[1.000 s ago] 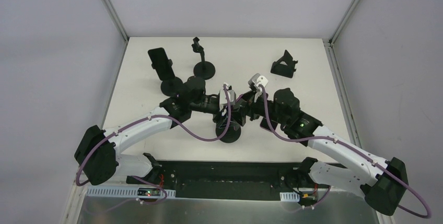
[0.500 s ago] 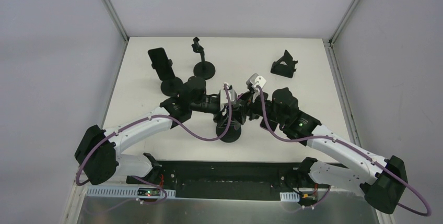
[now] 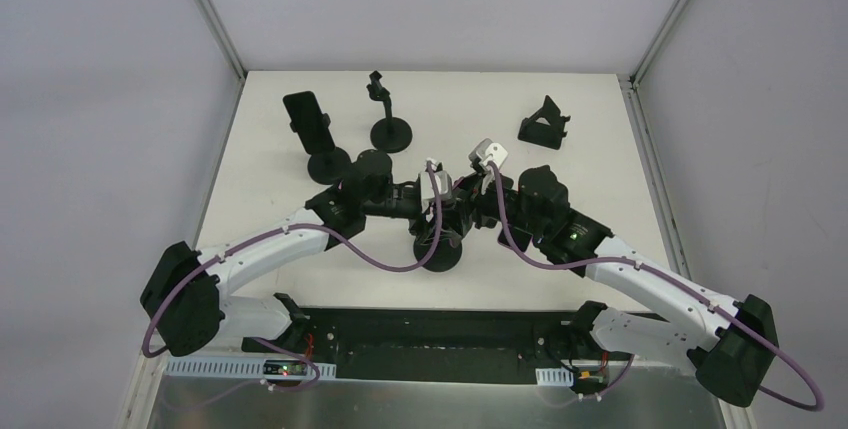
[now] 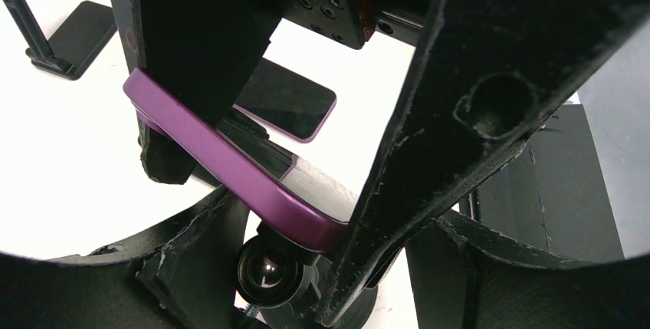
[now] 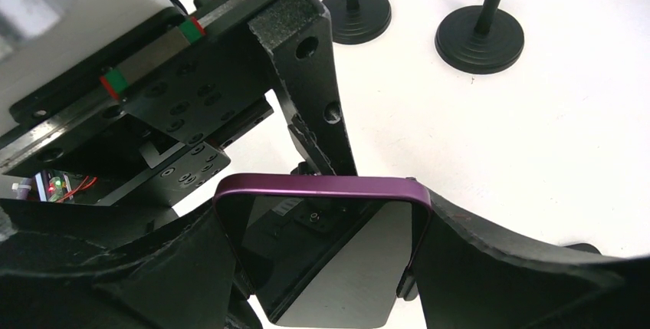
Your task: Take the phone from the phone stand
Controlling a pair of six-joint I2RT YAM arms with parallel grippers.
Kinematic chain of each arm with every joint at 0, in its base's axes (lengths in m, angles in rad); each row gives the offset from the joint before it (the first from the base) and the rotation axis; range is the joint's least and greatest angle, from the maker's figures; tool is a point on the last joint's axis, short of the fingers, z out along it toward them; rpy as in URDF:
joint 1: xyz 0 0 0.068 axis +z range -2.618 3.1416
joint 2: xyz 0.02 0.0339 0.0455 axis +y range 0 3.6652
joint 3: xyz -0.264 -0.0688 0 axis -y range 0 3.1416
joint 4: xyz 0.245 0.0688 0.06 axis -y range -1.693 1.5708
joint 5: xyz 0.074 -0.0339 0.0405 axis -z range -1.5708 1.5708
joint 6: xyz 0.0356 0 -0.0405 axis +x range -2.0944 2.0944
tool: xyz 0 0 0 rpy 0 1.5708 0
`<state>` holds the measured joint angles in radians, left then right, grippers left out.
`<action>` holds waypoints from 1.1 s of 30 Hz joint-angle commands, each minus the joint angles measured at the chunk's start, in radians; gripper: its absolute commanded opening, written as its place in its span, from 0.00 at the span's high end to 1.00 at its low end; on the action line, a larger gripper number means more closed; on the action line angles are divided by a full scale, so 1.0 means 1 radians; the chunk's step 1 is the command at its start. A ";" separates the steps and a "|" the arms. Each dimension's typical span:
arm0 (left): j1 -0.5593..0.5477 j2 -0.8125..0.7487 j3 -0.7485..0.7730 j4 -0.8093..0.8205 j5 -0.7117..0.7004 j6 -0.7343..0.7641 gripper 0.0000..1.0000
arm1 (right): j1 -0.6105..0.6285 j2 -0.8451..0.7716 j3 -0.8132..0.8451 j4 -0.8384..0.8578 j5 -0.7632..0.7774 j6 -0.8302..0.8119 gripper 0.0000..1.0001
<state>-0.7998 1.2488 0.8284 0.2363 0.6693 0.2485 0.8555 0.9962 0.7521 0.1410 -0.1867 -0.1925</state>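
The phone (image 5: 322,256) has a purple rim and a dark screen. It sits upright in the phone stand, whose round black base (image 3: 438,254) is at the table's middle. My right gripper (image 5: 326,268) is shut on the phone, one finger (image 5: 475,260) against each long side. The left gripper (image 4: 253,237) comes in from the other side, its fingers (image 4: 429,152) shut on the stand's cradle behind the phone. The stand's ball joint (image 4: 263,269) shows just below. In the top view both grippers (image 3: 462,206) meet above the base and hide the phone.
At the back left another stand (image 3: 328,164) holds a dark phone (image 3: 308,121). A bare pole stand (image 3: 390,134) is beside it, and a folding stand (image 3: 545,124) is at the back right. A dark slab with a purple rim (image 4: 287,99) lies flat on the table beyond my left fingers.
My right gripper has edged left toward the stand and narrowed its fingers onto the phone's sides. The left gripper has held its place and width.
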 commanded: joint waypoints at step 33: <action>0.010 -0.021 -0.114 0.284 -0.064 -0.077 1.00 | -0.069 -0.039 0.020 -0.087 0.146 0.028 1.00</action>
<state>-0.7994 1.2324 0.7208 0.4664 0.6712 0.1898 0.8417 0.9936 0.7708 0.0937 -0.1631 -0.1913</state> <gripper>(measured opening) 0.658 0.743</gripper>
